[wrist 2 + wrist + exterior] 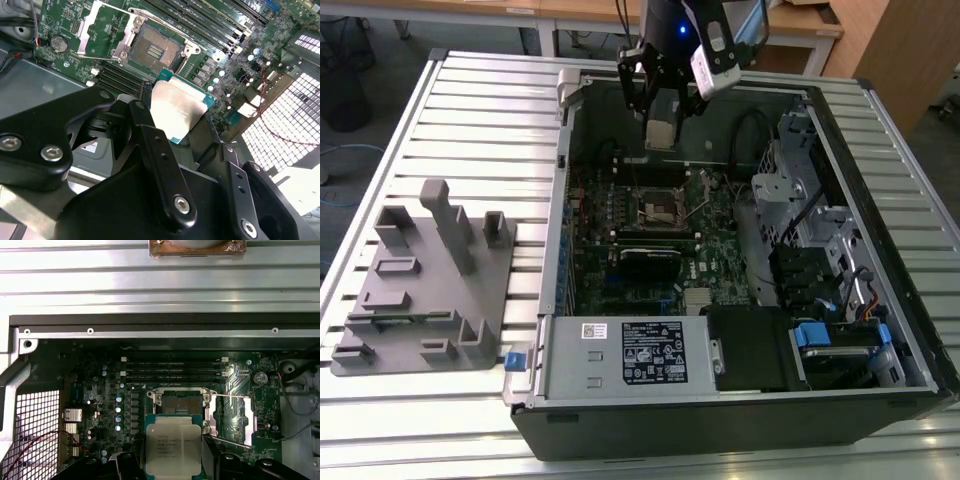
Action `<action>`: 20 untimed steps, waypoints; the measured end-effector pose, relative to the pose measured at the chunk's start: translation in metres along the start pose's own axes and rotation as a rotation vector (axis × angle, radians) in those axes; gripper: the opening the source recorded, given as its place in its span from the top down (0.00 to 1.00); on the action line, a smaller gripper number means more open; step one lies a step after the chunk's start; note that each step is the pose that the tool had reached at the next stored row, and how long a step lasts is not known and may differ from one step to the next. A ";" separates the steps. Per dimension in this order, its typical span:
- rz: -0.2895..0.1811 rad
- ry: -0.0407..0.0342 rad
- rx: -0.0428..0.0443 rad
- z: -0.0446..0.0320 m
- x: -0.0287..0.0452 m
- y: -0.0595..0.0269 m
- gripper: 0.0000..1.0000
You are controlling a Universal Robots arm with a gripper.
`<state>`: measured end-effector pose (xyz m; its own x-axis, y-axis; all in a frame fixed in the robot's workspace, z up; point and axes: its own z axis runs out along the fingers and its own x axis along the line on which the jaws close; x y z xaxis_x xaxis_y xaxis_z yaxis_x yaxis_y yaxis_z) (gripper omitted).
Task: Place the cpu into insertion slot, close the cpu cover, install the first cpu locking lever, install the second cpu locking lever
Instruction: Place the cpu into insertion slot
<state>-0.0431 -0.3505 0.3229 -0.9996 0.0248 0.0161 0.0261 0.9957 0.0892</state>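
The cpu (pixel 172 447) inside closed pincer (pixel 173 454)

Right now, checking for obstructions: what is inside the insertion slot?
The insertion slot holds only its bare dark contacts. In the first wrist view the cpu, in the pincer, covers part.

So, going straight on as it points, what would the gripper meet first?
The gripper's held cpu would probably meet the insertion slot, or the motherboard beside it; depth is unclear.

Open computer case (pixel 670 432), grey fixture (pixel 430 290), perhaps plastic
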 end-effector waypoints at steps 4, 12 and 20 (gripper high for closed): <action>0.000 -0.0007 -0.0004 0.0021 -0.0001 -0.0002 0.46; -0.001 -0.0110 0.0000 0.0155 -0.0002 -0.0014 0.46; -0.003 -0.0291 -0.0002 0.0223 -0.0004 -0.0020 0.46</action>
<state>-0.0431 -0.3505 0.3005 -0.9996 0.0247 -0.0131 0.0234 0.9957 0.0894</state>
